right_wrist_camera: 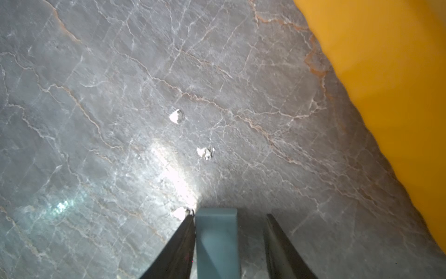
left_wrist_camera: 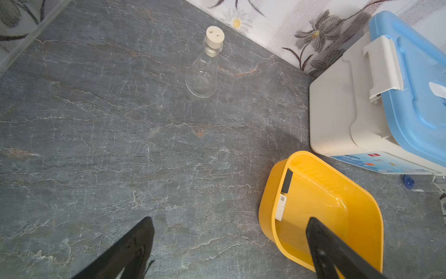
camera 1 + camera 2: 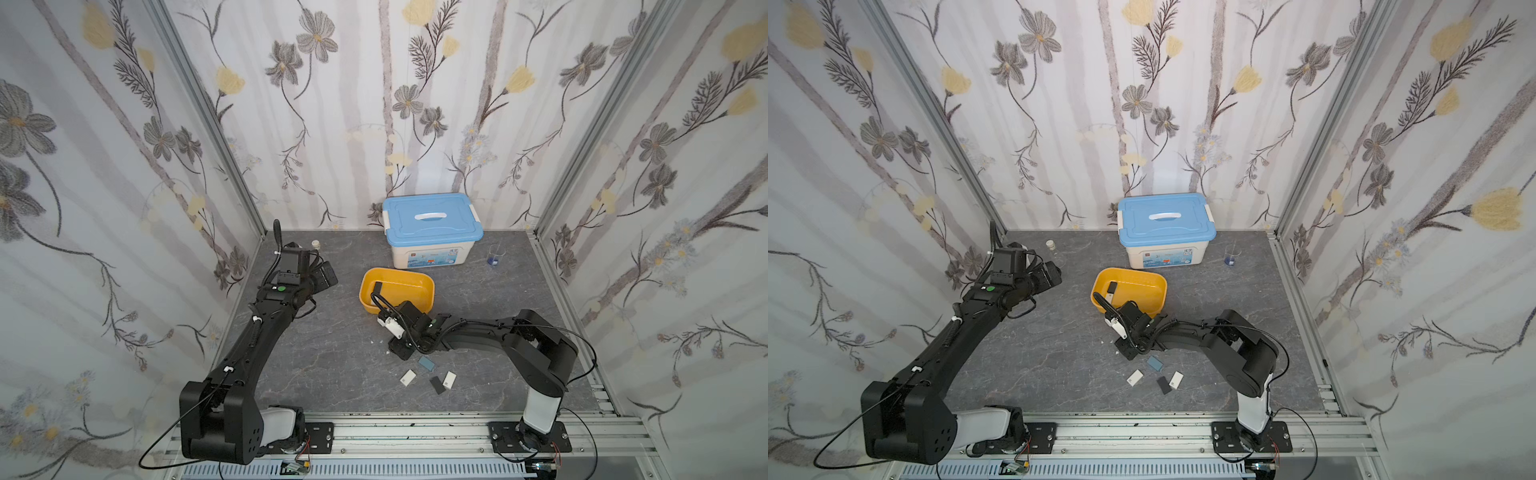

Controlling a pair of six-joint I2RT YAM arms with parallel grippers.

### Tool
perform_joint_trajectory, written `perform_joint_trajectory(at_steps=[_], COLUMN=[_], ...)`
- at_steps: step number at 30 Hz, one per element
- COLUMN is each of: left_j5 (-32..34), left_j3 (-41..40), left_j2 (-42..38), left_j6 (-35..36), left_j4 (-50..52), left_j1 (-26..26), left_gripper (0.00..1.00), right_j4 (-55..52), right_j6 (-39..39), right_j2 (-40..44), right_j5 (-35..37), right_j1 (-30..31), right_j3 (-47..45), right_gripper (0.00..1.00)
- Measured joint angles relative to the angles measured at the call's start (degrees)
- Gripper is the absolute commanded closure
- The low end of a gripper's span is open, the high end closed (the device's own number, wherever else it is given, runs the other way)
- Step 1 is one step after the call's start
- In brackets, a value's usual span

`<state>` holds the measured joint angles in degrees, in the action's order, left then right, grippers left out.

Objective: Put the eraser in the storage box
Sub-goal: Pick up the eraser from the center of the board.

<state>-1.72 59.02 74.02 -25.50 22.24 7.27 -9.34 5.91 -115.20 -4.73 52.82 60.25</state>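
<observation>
Between right end effector (image 1: 230,215) fingers, on the worktop (image 1: 120,96): teal eraser (image 1: 217,241), one finger touching, the other just clear; grip not closed. Just beside: yellow storage box (image 3: 415,293). Step: grasping. Next, likely: pinch, lift, carry over rim. Well apart: left end effector (image 2: 229,218), spread, empty.

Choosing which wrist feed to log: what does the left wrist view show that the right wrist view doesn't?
Left wrist only: stoppered clear glass flask, white bin with blue lid, black-and-white block eraser. Right wrist only: teal-blue rectangular eraser inside the right claw, white crumbs. Both: yellow-orange plastic storage box, grey marbled tabletop.
</observation>
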Motion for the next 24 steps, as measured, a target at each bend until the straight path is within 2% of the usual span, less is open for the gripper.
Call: perform_joint_trajectory(at_steps=[15,16,17,20,24], left_j5=[-0.4,-0.4,-0.4,-0.4,-0.5], left_j3=[0.0,0.0,0.0,0.0,0.0], left_j2=[0.1,0.1,0.1,0.2,0.2], left_j6=[0.0,0.0,0.0,0.0,0.0], left_j4=[0.0,0.0,0.0,0.0,0.0], left_j1=[0.0,0.0,0.0,-0.1,-0.1], left_gripper=[0.00,0.00,0.00,0.00,0.00], right_j4=[0.5,0.5,0.6,0.0,-1.2], right_j6=[-0.8,-0.8,-0.8,-0.8,-0.8], right_j2=[-0.1,-0.1,0.0,0.4,1.2], right_j5=[-2.9,-2.8,-2.8,-3.5,-3.8], right_j1=[-1.1,-1.1,-1.1,-1.1,-1.1], right_j3=[-0.3,-0.3,-0.3,-0.3,-0.7], right_gripper=[0.73,0.70,0.63,0.49,0.45])
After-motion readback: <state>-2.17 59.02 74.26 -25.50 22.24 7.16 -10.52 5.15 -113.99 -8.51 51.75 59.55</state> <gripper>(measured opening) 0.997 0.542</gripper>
